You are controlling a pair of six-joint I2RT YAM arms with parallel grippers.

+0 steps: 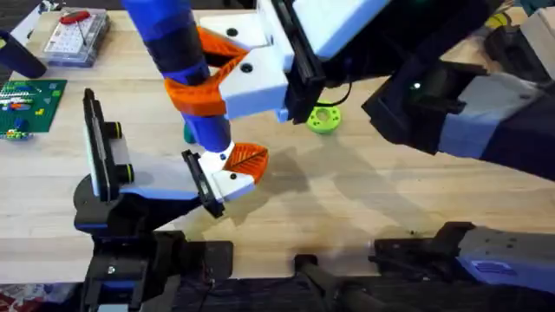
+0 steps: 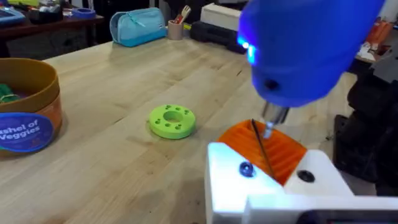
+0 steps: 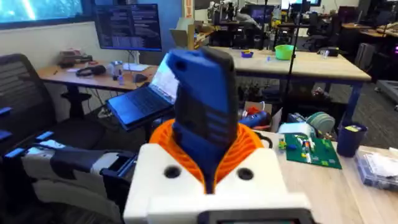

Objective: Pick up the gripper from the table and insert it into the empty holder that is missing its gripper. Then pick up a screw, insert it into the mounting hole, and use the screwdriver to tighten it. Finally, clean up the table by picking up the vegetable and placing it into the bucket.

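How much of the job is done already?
The spare gripper looks mounted already. In hand: the right fingers grip the screwdriver, tip down on that gripper, so tightening seems under way. Left: finishing that, then the vegetable; something green shows in the bucket, but I can't tell what.

screwdriver (image 1: 178,52): blue, upright | bucket (image 2: 28,112): orange-brown, blue label

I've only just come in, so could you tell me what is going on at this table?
The blue screwdriver is clamped between orange-padded white fingers, its thin metal tip pointing down at the white part with the screw. The lime green ring lies on the table, and the bucket stands beside it.
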